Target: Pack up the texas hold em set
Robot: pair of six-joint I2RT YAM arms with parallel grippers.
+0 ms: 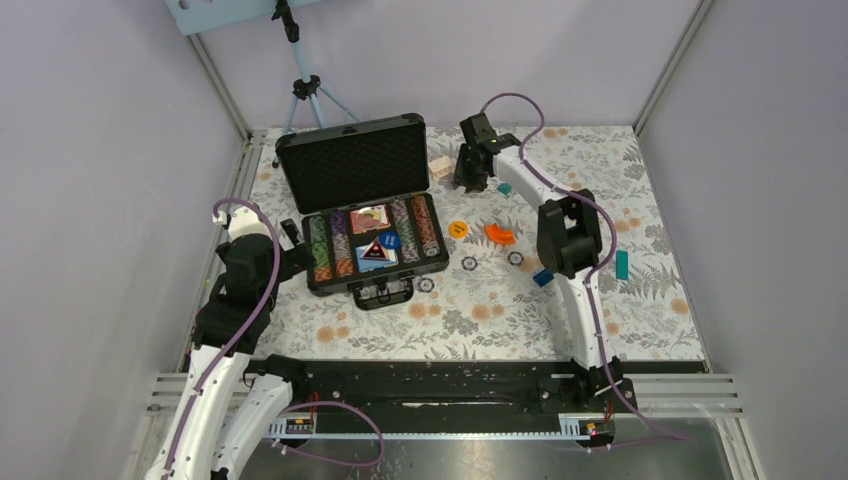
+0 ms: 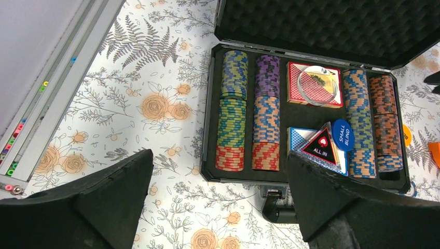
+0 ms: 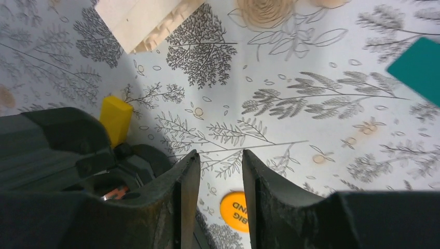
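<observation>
Presently, step in hand: we judge it the gathering of stray pieces, since the lid is up and the slots look nearly full.
Case (image 1: pixel 362 165): open at the left-centre of the counter (image 1: pixel 640 330), lid standing on the far side.
Chips (image 2: pixel 232 111): stacked in rows inside the case, on either side of two card decks (image 2: pixel 314 83).
Blue disc (image 2: pixel 343 135): already in the case, lying beside a triangular marker (image 2: pixel 321 147).
Orange disc (image 1: pixel 458 229): loose on the counter, just right of the case.
Loose discs (image 1: pixel 469 263): three small dark ones on the counter near the case's front right.
Left gripper (image 2: pixel 218 161): spread wide and empty, hovering beside the case's left end.
Right gripper (image 3: pixel 218 163): jaws a little apart with nothing between them, at the far side near a wooden block (image 3: pixel 140 18) and a yellow block (image 3: pixel 115 116).
Not ours: the orange curved block (image 1: pixel 500 234) and the teal block (image 1: pixel 622 264).
Next move: we would bring the right gripper over the orange disc, pinch its thin edge low against the counter, and carry it to the case. The dark discs follow, then the lid comes down.
</observation>
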